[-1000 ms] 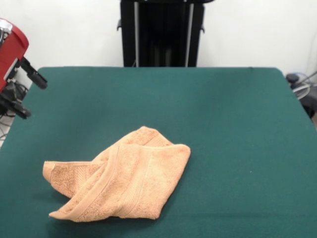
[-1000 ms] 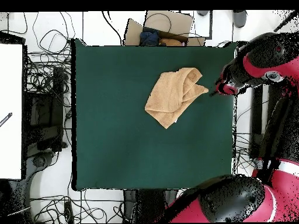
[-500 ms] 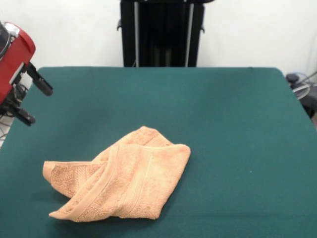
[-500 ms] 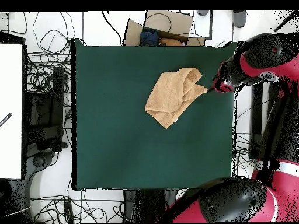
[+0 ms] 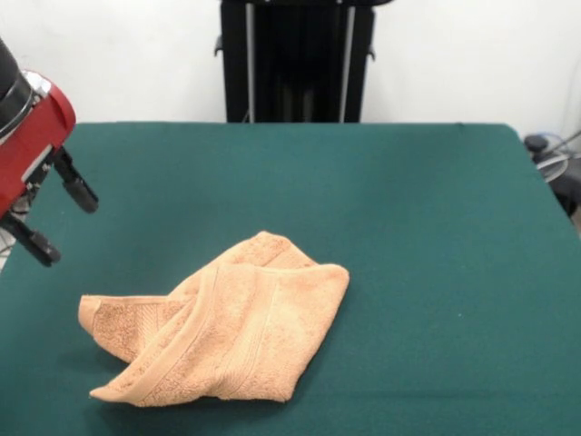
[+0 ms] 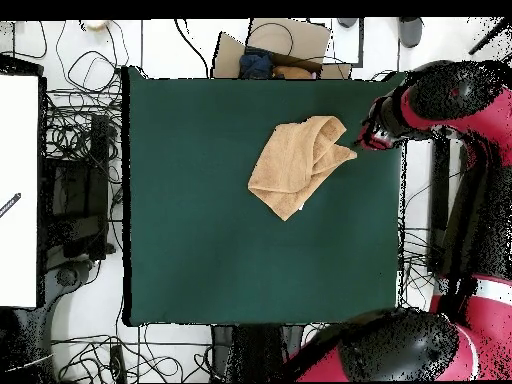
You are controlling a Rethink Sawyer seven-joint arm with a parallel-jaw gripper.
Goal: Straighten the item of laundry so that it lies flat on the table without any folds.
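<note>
The towel (image 5: 218,331) lies crumpled on the green counter (image 5: 408,227), in the near left part of the front view. It is folded over itself: a large flap with a woven band stripe runs diagonally across the top, a narrow corner sticks out to the left, and a rounded hump shows at the far side. Its near edge is a thick doubled fold.

In the overhead view the towel (image 6: 298,163) sits toward the far right part of the counter (image 6: 200,250), with its bunched, layered end pointing right, toward the arm.

The hand (image 5: 53,222) hangs at the left edge of the front view, above the counter's left side and farther back than the towel. Its two black fingers (image 5: 76,186) are spread wide apart with nothing between them, and they touch neither the towel nor the counter. The red arm (image 5: 27,150) behind them slants in from the upper left.

From overhead, the hand (image 6: 362,139) is just beside the towel's right corner, over the counter's right edge; the red and black arm (image 6: 450,100) reaches in from the right side.

The black pedestal (image 5: 295,59) stands at the counter's far side, in the middle.
</note>
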